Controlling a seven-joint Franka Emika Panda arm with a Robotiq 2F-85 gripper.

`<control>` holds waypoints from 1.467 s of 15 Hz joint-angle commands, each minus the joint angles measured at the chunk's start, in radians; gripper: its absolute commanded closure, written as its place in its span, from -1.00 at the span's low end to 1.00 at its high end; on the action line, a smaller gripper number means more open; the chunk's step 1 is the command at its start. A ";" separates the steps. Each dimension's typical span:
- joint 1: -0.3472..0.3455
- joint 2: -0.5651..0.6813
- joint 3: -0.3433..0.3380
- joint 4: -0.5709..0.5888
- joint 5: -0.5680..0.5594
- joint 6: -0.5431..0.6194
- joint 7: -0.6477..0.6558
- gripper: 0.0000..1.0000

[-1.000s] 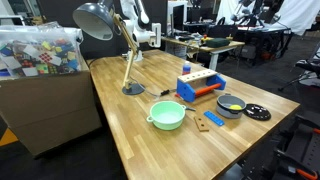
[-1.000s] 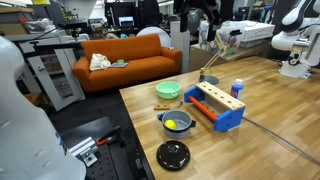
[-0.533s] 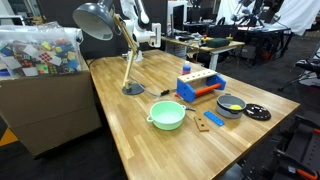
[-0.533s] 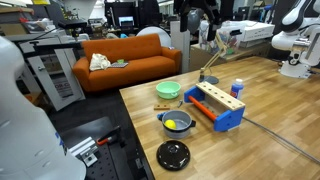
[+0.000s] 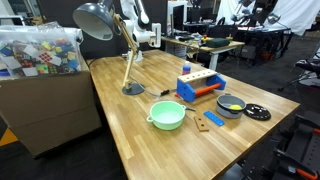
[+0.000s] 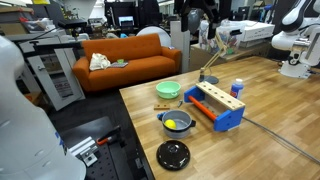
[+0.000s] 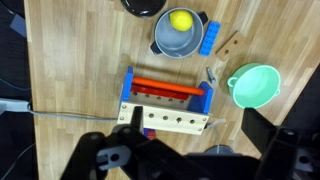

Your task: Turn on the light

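Lamp (image 5: 97,20) on wooden table (image 5: 130,130), end effector (image 7: 190,165) spread wide, above blue toy bench (image 7: 165,100)

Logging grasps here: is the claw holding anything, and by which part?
Nothing. In the wrist view the claw is open and empty, above the table.

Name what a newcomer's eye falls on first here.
The light, with its big grey dome shade, towers over one end of the wooden table. Next come the blue toy workbench mid-table and the green bowl beside it. Off the table, the orange sofa stands out.
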State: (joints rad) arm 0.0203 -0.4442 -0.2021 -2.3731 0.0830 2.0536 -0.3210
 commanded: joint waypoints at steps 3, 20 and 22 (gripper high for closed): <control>-0.015 0.132 0.120 0.057 -0.089 0.134 0.097 -1.00; 0.000 0.266 0.200 0.141 -0.130 0.255 0.317 -1.00; 0.011 0.279 0.228 0.160 -0.143 0.248 0.357 -1.00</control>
State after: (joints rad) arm 0.0257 -0.1902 -0.0062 -2.2495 -0.0495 2.3118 -0.0135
